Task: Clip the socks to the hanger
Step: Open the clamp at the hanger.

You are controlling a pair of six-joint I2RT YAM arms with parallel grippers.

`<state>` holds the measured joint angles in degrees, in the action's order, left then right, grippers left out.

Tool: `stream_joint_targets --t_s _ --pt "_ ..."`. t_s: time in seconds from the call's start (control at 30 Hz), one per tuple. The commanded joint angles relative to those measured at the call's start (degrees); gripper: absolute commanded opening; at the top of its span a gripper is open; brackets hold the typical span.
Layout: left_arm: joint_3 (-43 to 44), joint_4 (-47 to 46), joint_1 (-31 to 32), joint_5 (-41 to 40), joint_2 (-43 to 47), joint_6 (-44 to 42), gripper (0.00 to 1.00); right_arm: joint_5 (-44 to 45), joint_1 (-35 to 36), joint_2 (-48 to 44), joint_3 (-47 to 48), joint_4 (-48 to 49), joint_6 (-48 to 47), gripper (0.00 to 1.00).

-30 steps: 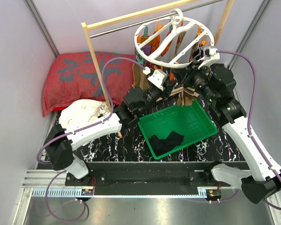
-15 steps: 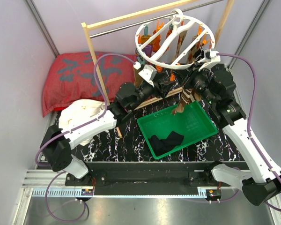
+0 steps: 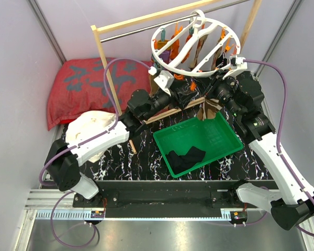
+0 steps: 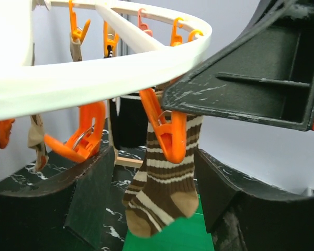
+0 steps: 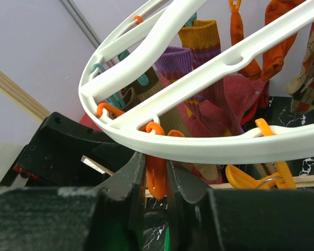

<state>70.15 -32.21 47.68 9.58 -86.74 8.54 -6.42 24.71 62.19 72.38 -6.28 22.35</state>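
Low in the middle of the top view, black socks (image 3: 184, 157) lie in a green tray (image 3: 220, 141). Higher up, the left gripper (image 4: 157, 204) has its jaws wide apart, one on each side of a striped sock (image 4: 159, 196). That sock hangs from the right gripper, behind an orange clip (image 4: 167, 138) under the white hanger (image 4: 94, 78). The right gripper (image 5: 156, 183) holds the striped sock by its top. A purple sock (image 5: 178, 57) hangs farther back. A red pillow (image 3: 89, 83) lies at upper left.

Lighting bright, even and diffuse, shadows faint; top view sharp; in the left wrist view the near hanger (image 4: 94, 78) rim reads washed-out and soft.
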Motion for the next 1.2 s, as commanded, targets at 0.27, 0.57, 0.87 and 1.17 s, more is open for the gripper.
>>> stream_joint_targets --t_s 0.27,0.57,0.87,1.17 --pt "8.1 1.4 9.9 -26.7 -1.6 -22.9 0.6 1.8 0.0 -1.5 0.2 2.2 1.1 0.22" --pt "12.7 2.2 14.3 -36.4 -6.8 -34.7 0.53 1.6 0.0 -1.2 0.6 2.2 1.3 0.22" --pt "12.6 1.3 15.2 -38.3 -6.9 -36.0 0.18 1.3 0.0 -1.3 0.2 2.5 1.4 0.33" --pt "10.0 2.3 14.8 -35.5 -4.3 -29.2 0.07 -0.1 -1.1 -1.3 -0.1 2.9 3.3 0.72"
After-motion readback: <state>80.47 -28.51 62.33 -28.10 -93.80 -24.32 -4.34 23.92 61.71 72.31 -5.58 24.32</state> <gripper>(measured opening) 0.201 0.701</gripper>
